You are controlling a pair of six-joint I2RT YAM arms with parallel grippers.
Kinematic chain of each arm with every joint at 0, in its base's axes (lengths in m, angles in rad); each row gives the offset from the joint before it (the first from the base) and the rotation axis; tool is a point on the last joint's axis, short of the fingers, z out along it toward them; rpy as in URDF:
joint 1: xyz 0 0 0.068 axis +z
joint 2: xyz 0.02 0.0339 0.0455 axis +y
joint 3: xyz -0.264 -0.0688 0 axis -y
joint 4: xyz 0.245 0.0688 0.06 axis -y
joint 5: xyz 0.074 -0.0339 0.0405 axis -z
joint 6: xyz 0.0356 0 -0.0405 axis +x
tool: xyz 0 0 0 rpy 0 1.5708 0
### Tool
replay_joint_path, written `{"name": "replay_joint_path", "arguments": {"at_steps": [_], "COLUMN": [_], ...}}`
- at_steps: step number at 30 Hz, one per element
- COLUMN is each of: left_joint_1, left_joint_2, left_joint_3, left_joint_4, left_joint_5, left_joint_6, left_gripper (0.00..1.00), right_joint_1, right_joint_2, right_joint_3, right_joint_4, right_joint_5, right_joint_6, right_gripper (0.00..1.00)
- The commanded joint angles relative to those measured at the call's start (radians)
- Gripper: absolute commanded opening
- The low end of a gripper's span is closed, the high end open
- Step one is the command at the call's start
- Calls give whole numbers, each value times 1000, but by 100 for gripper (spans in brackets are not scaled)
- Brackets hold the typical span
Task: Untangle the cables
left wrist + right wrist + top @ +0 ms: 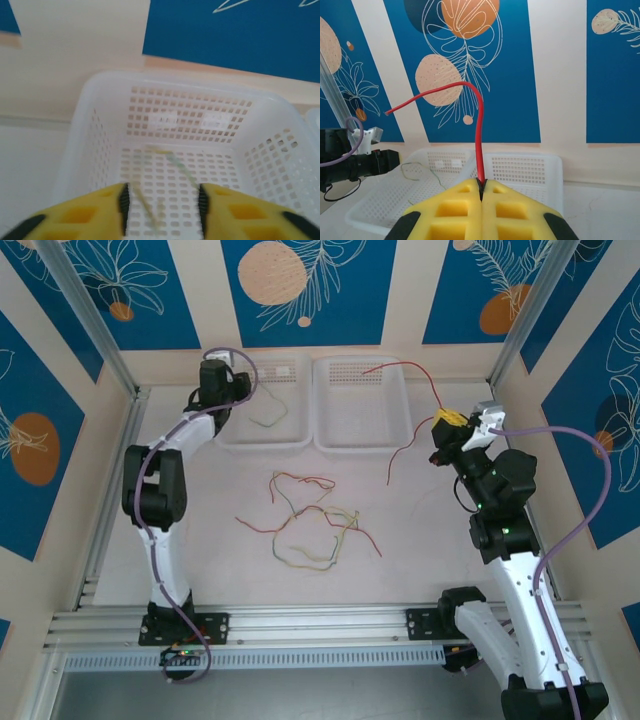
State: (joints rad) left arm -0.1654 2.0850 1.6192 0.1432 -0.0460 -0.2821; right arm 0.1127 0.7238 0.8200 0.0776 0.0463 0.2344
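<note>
Blue walls (340,300) frame a desk (420,575) of light, limp cables (310,525), best pinched near ends; right fingers (455,210) clamp a red cable (480,142), left fingers (90,215) gape.

In the left wrist view the yellow-green cable (145,207) in the left basket (95,125) is blurred. Its near end runs off the bottom edge between the fingers of the left gripper (162,200), themselves cut off there. The red cable (480,130) vanishes between the pressed pads of the right gripper (481,186). In the central tangle (315,530), which strand overlies which is too small to tell.
</note>
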Motion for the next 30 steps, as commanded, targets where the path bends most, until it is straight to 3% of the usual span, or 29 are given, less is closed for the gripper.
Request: {"name": "replay_joint_path", "arguments": {"at_steps": [1,6,11,16,23,27,30], "left_joint_1": [-14,-72,-125,-267,-469,-521,-524], "left_joint_2": [-15,-170,-410,-711,-1013,-1148,-1192], "left_joint_3": [26,-64,-210,-471,-851,-987,-1036], "left_joint_4": [-63,-111,-163,-111,-7,-14,-21], "left_joint_5": [56,-26,-31,-144,-251,-348,-357], "left_joint_6": [-9,56,23,34,48,11,-20], "left_gripper": [53,59,59,60,60,60,60], "right_joint_1": [11,19,33,41,45,43,45], "right_joint_2": [4,35,133,285,548,676,776], "right_joint_3": [53,86,159,234,447,530,604], "right_joint_4": [-14,-29,-42,7,61,107,121], "right_joint_5": [-12,-16,-12,23,15,0,16], "right_joint_6": [-24,-25,-4,30,16,2,-12], "right_gripper": [0,0,0,0,0,0,0]}}
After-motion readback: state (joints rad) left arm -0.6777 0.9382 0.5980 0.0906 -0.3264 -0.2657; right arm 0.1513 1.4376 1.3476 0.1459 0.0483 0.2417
